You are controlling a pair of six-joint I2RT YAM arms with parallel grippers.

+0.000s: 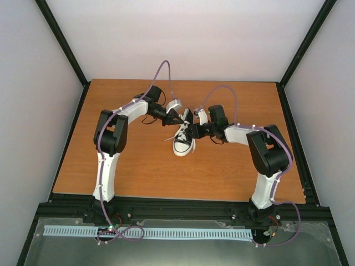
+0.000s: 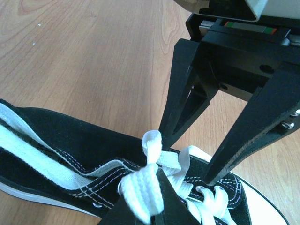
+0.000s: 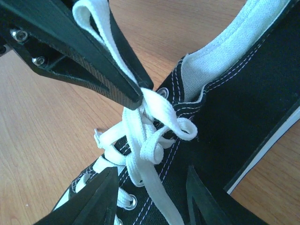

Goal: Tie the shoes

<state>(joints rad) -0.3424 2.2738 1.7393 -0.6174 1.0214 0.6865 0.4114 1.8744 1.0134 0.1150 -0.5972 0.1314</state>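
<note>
Right wrist view: limp, slippery lace [image 3: 140, 140], best gripped near the sneaker [image 3: 225, 117] knot [image 3: 152, 101], is pinched by the left claw [image 3: 140, 91]; the right claw [image 3: 149, 176] is seen part-open.

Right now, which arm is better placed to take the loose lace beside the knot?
Right, I'd say. The right gripper holds its jaws open astride the laces on the shoe, while the left gripper is shut on a lace loop and not free.

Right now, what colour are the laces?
The laces are white, clearest in the right wrist view.
</note>
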